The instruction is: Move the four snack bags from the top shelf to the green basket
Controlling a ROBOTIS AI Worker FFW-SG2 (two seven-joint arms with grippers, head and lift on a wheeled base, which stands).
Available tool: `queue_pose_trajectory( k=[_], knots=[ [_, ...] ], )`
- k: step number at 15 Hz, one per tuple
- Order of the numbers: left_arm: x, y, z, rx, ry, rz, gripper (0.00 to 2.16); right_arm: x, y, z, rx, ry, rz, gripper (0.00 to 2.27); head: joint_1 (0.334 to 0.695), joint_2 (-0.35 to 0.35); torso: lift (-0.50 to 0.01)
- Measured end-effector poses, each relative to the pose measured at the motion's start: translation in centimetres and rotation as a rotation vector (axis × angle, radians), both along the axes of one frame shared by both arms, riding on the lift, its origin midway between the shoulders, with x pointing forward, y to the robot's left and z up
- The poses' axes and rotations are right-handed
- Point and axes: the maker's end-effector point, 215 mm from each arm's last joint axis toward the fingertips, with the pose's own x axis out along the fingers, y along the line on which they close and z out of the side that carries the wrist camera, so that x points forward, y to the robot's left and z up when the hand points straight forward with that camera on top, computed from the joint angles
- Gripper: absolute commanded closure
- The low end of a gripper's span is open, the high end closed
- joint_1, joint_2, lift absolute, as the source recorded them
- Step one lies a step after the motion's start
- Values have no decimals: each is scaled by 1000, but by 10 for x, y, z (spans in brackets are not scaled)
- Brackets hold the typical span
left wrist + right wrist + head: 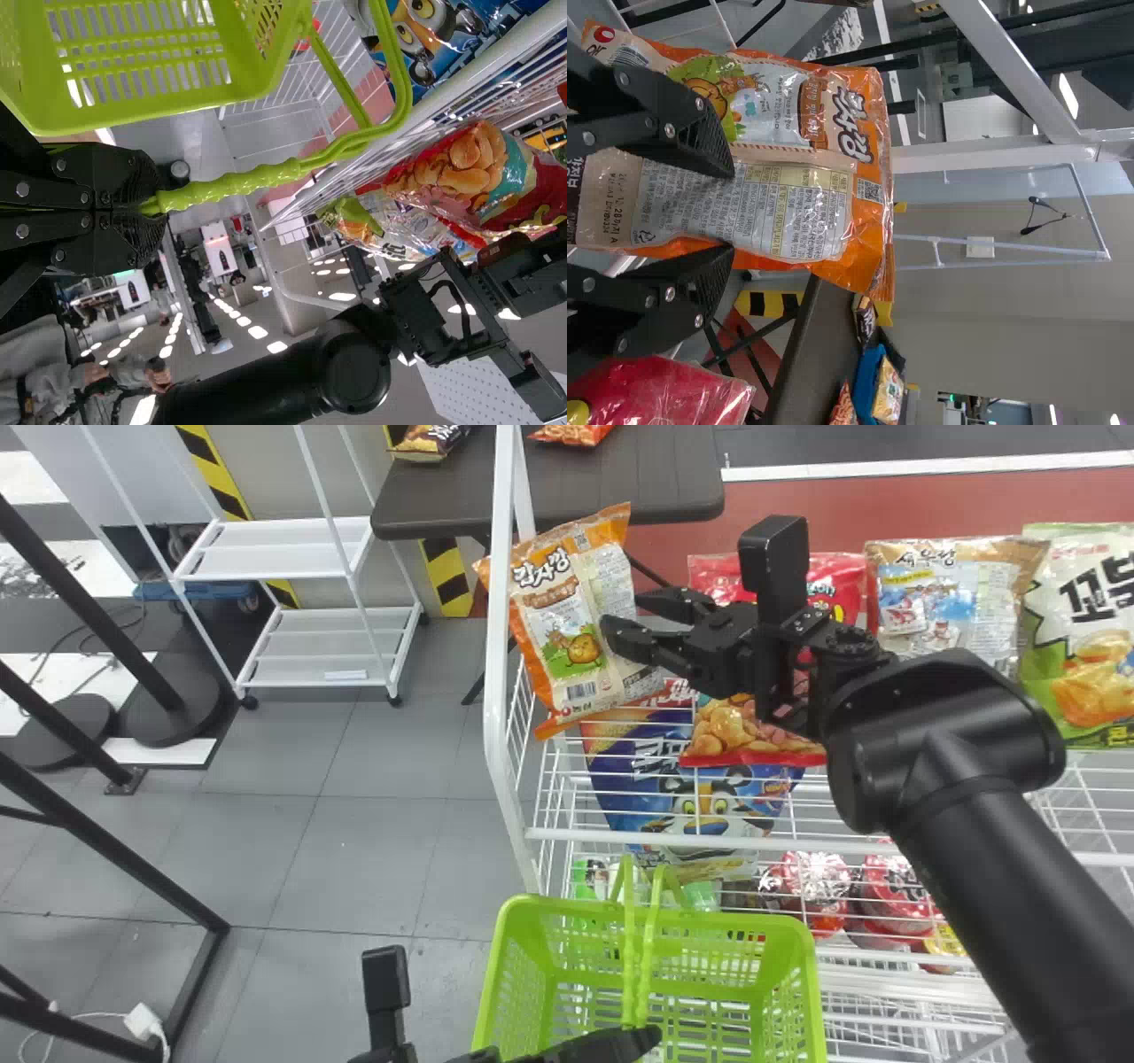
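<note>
At the orange snack bag [567, 615], the right gripper [625, 613] is closing; the left gripper [640, 1035] holds the basket handle [630, 957].

Grey tiles cover the floor [372, 850], where a white wheeled rack [328, 638] stands near a dark table [656, 478]. Bright ceiling lights [258, 332] glow in rows.
</note>
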Motion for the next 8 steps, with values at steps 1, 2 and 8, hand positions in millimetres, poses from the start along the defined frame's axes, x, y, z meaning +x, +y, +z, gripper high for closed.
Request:
queue_pose_trajectory(
  k=[1,2,8],
  knots=[
    [0,0,0,-1,-1,0,1686,1,-1,-2,-7,13,0,1845,695,119,0],
    [1,0,0,0,-3,1,1686,0,-1,-6,-11,30,-1,1929,695,118,0],
    [2,-1,3,-2,-12,1,1686,-31,8,-10,10,72,5,1976,695,133,0]
  ],
)
